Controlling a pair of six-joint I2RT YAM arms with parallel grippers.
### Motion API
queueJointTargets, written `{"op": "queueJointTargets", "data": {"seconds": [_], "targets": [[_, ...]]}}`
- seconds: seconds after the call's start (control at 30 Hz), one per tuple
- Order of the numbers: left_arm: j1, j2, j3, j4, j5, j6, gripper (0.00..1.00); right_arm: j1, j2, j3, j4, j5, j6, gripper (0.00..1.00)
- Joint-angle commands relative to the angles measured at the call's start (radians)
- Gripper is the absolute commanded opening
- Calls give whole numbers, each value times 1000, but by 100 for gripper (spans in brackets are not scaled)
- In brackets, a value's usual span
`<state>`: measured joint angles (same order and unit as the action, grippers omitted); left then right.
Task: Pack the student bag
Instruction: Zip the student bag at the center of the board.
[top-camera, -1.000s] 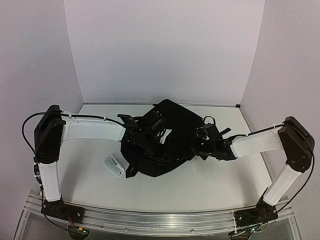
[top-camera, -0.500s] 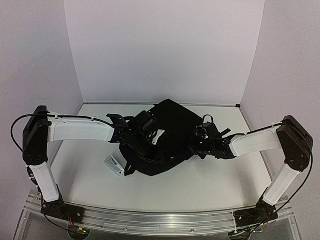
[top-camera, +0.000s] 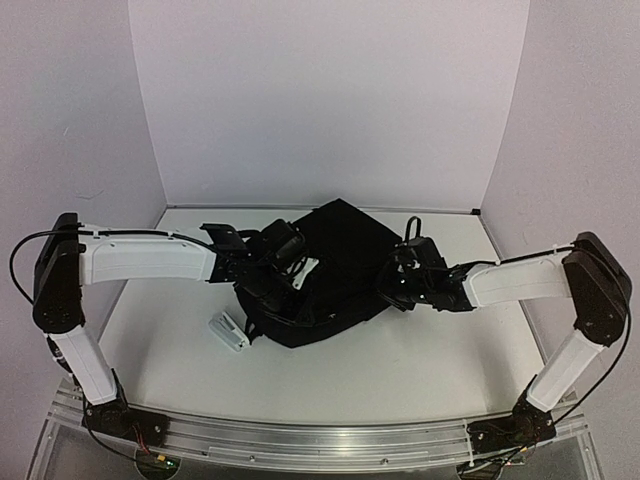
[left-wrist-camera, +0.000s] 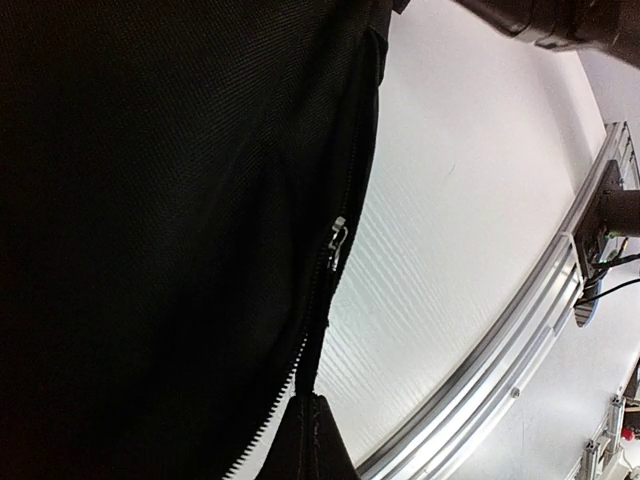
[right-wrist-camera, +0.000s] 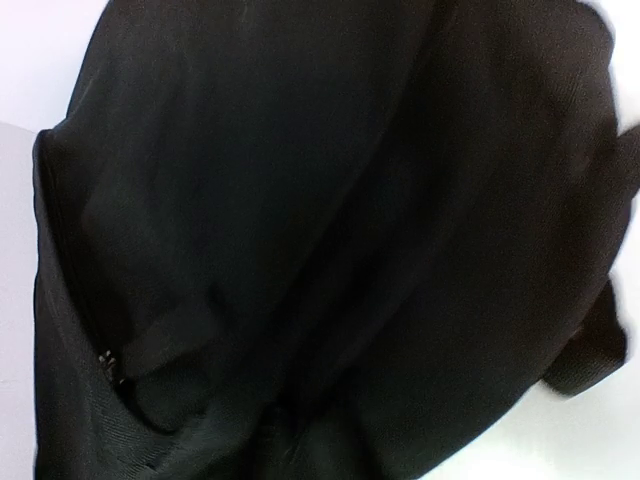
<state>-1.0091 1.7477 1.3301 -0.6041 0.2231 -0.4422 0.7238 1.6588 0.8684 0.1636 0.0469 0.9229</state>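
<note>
In the top view your left arm (top-camera: 150, 258) rises from its base at the lower left, bends sharply at the elbow by the left wall, and runs almost level toward the centre of the frame. Just below its wrist, a small white object (top-camera: 228, 331) lies on the counter (top-camera: 400, 360), close to the bag's lower-left edge. The left fingers (top-camera: 280, 262) are pressed together and sit at the bag's front edge. You cannot tell whether they have fabric between them.

The student bag (top-camera: 345, 250) lies crumpled in the middle of the counter, between the two wrists. In the left wrist view its fabric fills the left half of the frame, with the zip pull (left-wrist-camera: 337, 235) hanging along its edge over the white counter and the metal rail (left-wrist-camera: 500, 350) at lower right.

Your right arm (top-camera: 510, 283) mirrors the left, with its elbow high at the right wall and its forearm reaching in, tilted slightly down. The right fingers (top-camera: 397, 285) meet the bag's right edge. The right wrist view shows only black cloth (right-wrist-camera: 330, 230), so you cannot tell whether they are spread or closed.
</note>
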Motion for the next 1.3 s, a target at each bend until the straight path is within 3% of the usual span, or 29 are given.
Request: {"op": "queueJointTargets", "data": {"seconds": [0.0,0.1,0.2,0.4,0.77,1.13,1.2,1.27], "targets": [[3,-72,-14,-113,26,0,0,-41,-119,6,-119,-39,-42,39],[3,-67,-12,-92,69,-8,0,-17,-168,-54,-105,-131,89,57],[3,-65,-5,-88,101,-10,0,39,-193,-85,-74,-155,198,65],[3,-76,1,-81,138,-13,0,102,-214,-153,80,-191,373,63],[3,-79,7,-71,160,-17,0,147,-101,-111,155,-197,406,57],[3,-67,17,-81,155,-6,0,164,-16,-67,211,-200,411,44],[3,-69,16,-85,142,-2,0,164,-9,-67,212,-193,410,34],[3,-69,19,-96,120,2,0,164,-9,-75,212,-181,416,14]]}}
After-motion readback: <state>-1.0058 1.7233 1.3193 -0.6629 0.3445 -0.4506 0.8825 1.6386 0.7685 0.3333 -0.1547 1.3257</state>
